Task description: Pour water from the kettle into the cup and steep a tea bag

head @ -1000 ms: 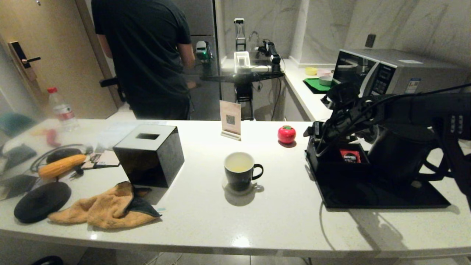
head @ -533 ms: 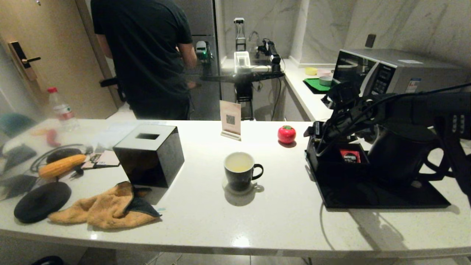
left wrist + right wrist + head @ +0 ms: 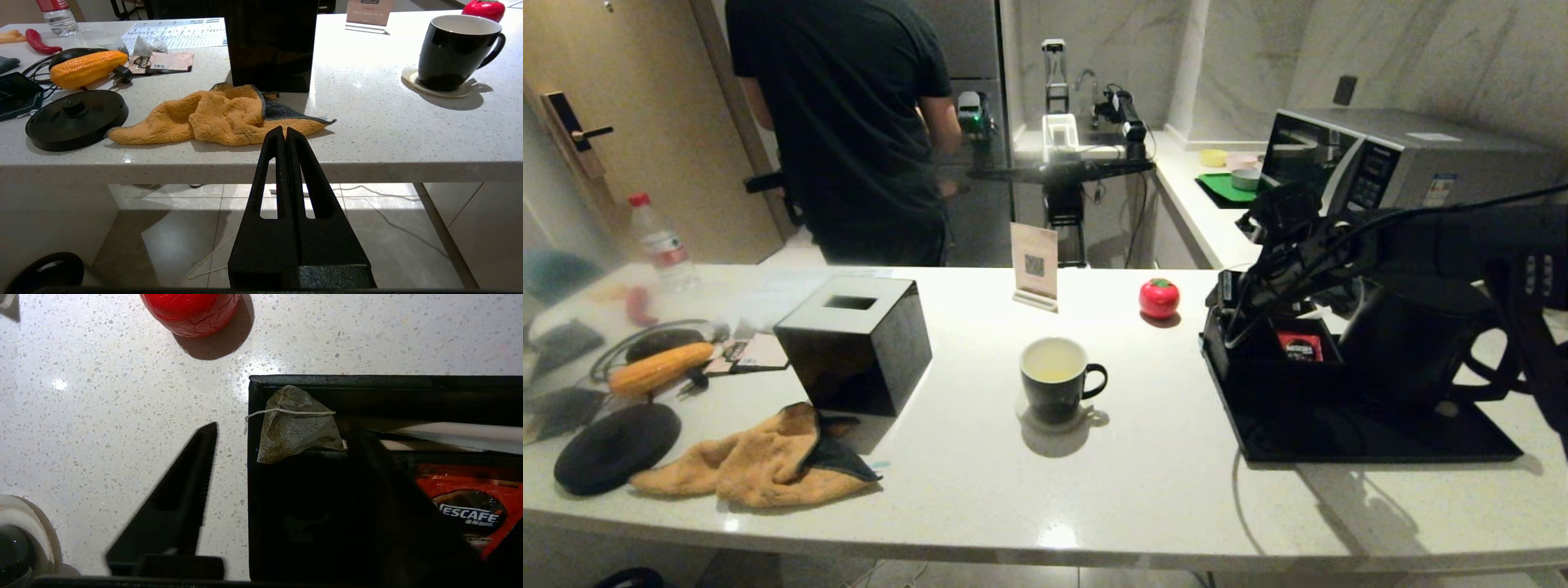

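Note:
The black cup [image 3: 1055, 380] [image 3: 455, 51] stands on a white coaster mid-counter, with pale yellowish water [image 3: 1054, 369] low inside it. At the right, the black kettle [image 3: 1413, 339] sits on a black tray [image 3: 1339, 433]. In the tray's far-left compartment lies the grey-green tea bag [image 3: 296, 428], string across it, beside a red sachet [image 3: 466, 506]. My right gripper [image 3: 286, 430] [image 3: 1227, 314] hangs open above that compartment, one finger over the counter, the other over the tray. My left gripper [image 3: 284, 130] is shut and empty in front of the counter's edge.
A black tissue box [image 3: 854, 343], orange cloth [image 3: 752, 461], round kettle base [image 3: 617, 447] and corn cob [image 3: 658, 367] fill the counter's left. A red tomato-shaped object [image 3: 1159, 298] and card stand [image 3: 1034, 265] sit behind the cup. A person [image 3: 849, 122] stands beyond the counter.
My right gripper has closed partway above the tray's corner. The cup, the kettle and the left arm have not moved.

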